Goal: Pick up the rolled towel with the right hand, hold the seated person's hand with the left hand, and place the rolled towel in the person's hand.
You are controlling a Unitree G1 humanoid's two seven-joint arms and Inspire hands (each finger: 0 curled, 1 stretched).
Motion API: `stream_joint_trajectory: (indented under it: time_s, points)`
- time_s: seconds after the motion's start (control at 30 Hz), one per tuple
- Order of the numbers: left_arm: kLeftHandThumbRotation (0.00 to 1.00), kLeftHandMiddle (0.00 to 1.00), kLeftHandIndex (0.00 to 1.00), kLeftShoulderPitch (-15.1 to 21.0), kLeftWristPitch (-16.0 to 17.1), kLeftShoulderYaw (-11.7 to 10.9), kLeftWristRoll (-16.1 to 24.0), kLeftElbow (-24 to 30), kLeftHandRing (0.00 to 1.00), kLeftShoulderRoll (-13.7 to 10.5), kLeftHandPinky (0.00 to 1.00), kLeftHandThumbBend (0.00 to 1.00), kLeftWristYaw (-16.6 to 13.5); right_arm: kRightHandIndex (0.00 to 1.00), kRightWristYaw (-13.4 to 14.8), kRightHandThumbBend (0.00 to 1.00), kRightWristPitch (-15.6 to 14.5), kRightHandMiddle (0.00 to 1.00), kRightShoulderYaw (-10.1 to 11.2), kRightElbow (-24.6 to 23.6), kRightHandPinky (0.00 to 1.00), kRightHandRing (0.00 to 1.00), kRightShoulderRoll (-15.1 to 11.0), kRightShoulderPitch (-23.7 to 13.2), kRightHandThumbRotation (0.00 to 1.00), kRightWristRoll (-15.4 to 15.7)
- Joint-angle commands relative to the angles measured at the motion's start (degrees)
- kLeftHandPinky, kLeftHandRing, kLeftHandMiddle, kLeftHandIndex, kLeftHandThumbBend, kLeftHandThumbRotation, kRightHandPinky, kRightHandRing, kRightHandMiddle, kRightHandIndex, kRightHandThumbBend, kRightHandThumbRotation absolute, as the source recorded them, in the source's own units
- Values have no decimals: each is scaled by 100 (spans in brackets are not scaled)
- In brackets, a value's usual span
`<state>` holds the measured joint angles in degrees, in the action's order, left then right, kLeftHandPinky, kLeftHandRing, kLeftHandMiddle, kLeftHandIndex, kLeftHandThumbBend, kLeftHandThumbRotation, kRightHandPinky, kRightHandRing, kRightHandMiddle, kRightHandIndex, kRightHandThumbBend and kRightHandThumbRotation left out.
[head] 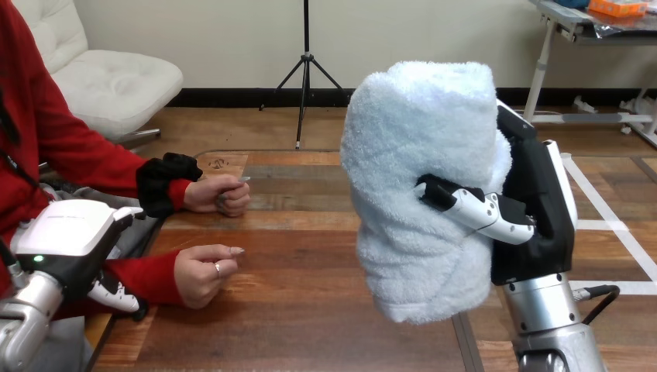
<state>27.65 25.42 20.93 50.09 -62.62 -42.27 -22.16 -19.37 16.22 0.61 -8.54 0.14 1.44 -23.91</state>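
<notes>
A pale blue rolled towel (418,186) stands upright in the air, close to the camera at the right. My right hand (534,209) is shut on it, its thumb (480,209) pressed across the towel's front and its fingers hidden behind. My left hand (70,248) is low at the lower left, beside the person's red sleeve, its fingers pointing toward the forearm and open, holding nothing. The person's nearer hand (203,271) rests loosely closed on the wooden table (310,310), just right of my left hand. Their farther hand (221,194) lies as a fist on the table.
The person sits at the table's left side with both forearms on the wood. The table's left edge runs under my left hand. White tape lines (612,225) cross the table's right part behind my right hand.
</notes>
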Motion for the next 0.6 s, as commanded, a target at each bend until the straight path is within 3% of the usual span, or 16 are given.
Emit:
stream_joint_trajectory:
  time_s: [0.0,0.57]
  points:
    - [25,78,82,313,-92,207,0,-240,74,174,67,100,-76,44,-16,76,130,44,-27,-412,31,38,60,-169,0,-19]
    - [20,73,76,375,49,259,-216,-352,68,256,63,100,-27,44,-6,77,24,44,-39,-639,29,36,43,-53,0,-101]
